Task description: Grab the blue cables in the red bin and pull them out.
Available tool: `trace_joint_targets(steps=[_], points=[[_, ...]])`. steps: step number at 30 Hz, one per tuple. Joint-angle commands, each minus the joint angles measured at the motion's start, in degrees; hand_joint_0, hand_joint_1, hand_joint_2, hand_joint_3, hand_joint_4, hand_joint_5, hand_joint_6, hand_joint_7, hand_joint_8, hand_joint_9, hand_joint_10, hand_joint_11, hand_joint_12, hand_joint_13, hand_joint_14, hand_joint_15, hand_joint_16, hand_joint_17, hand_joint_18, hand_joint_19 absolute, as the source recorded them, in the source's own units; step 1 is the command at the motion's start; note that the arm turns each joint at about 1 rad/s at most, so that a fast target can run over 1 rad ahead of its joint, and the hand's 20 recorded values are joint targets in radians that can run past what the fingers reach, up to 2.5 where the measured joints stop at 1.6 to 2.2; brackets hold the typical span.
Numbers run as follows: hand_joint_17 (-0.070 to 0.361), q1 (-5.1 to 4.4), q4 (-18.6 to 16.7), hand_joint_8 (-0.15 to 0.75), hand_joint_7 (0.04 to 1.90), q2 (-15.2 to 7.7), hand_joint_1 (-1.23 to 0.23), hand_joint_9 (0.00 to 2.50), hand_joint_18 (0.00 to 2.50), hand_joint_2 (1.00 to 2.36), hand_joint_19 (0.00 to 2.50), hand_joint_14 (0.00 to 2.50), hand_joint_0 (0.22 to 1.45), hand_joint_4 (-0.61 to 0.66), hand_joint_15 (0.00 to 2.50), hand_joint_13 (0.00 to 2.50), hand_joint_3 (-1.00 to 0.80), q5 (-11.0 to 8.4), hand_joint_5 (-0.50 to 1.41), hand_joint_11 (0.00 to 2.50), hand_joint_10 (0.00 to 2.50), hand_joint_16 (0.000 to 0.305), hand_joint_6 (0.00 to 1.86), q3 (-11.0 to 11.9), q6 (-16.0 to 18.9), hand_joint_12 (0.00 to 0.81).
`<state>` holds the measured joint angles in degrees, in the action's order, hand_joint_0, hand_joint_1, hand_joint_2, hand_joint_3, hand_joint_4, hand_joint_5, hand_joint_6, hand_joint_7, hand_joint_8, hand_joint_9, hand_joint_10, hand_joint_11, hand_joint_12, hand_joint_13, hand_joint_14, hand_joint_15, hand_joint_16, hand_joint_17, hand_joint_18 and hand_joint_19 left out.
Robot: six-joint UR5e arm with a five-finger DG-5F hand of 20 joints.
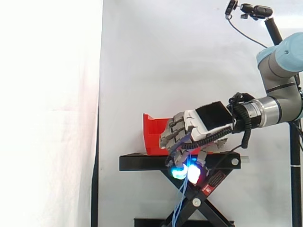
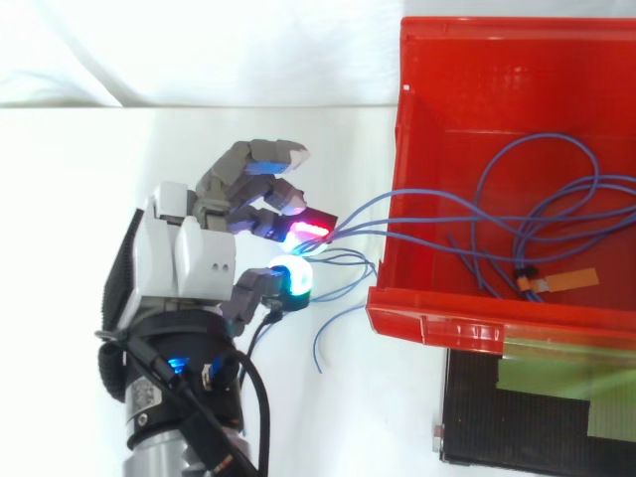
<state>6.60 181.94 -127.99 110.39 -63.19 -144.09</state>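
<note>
The robot's hand [image 2: 189,253] pairs white shell plates with grey metal fingers [image 2: 237,165], its thick pads [image 2: 295,279] glowing red, cyan and blue; the arm [image 1: 278,71] is silver-grey with pale blue caps.

1 hand [image 2: 189,248], 1 bin [image 2: 517,60], 1 cable bundle [image 2: 521,260]

**Robotics laboratory test cell.** A white curtain [image 1: 156,71] screens off the background. A grey-and-blue industrial robot arm [image 1: 284,61] enters from the right, bearing a multi-fingered hand [image 1: 208,118] with glowing fingertip pads [image 2: 296,278]. The work, a red plastic bin [image 2: 517,60], stands on a black scissor-lift stand [image 1: 142,163]. A small camera [image 1: 255,10] clamped to a black pole [image 1: 273,29] overlooks the set-up.
</note>
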Motion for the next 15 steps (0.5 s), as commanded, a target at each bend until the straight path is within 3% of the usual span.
trace_joint_targets(steps=[1, 3, 5, 7, 9, 14, 15], points=[[0.088, -0.72, 0.25, 0.260, 0.59, 0.03, -0.85, 0.98, 0.66, 1.00, 0.84, 0.02, 0.90, 0.01, 0.71, 0.76, -1.00, 0.00, 0.92, 1.13, 0.02, 0.039, 0.53, 0.09, 8.87, 0.321], [0.088, -1.16, 0.34, 0.262, 0.58, 0.03, -0.85, 0.98, 0.66, 1.00, 0.84, 0.02, 0.90, 0.02, 0.72, 0.76, -1.00, 0.00, 0.92, 1.13, 0.02, 0.039, 0.54, 0.09, 14.59, 0.320], [0.088, -1.42, 0.43, 0.261, 0.58, 0.03, -0.85, 0.98, 0.66, 1.00, 0.84, 0.02, 0.90, 0.01, 0.71, 0.76, -1.00, -0.09, 0.92, 1.14, 0.02, 0.039, 0.54, 0.09, 17.57, 0.323], [0.088, -2.03, 1.31, 0.262, 0.58, 0.20, -0.85, 0.98, 0.66, 1.00, 0.84, 0.02, 0.90, 0.02, 0.71, 0.76, -1.00, 0.00, 0.92, 1.14, 0.02, 0.039, 0.53, 0.09, 24.78, 0.320], [0.088, -2.39, 1.84, 0.260, 0.58, 0.20, -0.85, 0.99, 0.66, 1.00, 0.84, 0.02, 0.90, 0.02, 0.71, 0.76, -1.00, -0.09, 0.92, 1.14, 0.02, 0.039, 0.53, 0.09, 28.30, 0.321], [0.088, -3.62, 4.21, 0.263, 0.58, 0.20, -0.85, 0.99, 0.66, 1.00, 0.84, 0.02, 0.90, 0.02, 0.71, 0.76, -1.00, 0.00, 0.92, 1.14, 0.02, 0.039, 0.53, 0.61, 44.21, 0.320], [0.088, -3.70, 4.47, 0.262, 0.58, 0.20, -0.85, 0.99, 0.66, 1.00, 0.84, 0.02, 0.90, 0.02, 0.71, 0.77, -1.00, 0.00, 0.92, 1.14, 0.02, 0.039, 0.53, 0.61, 45.44, 0.321]])
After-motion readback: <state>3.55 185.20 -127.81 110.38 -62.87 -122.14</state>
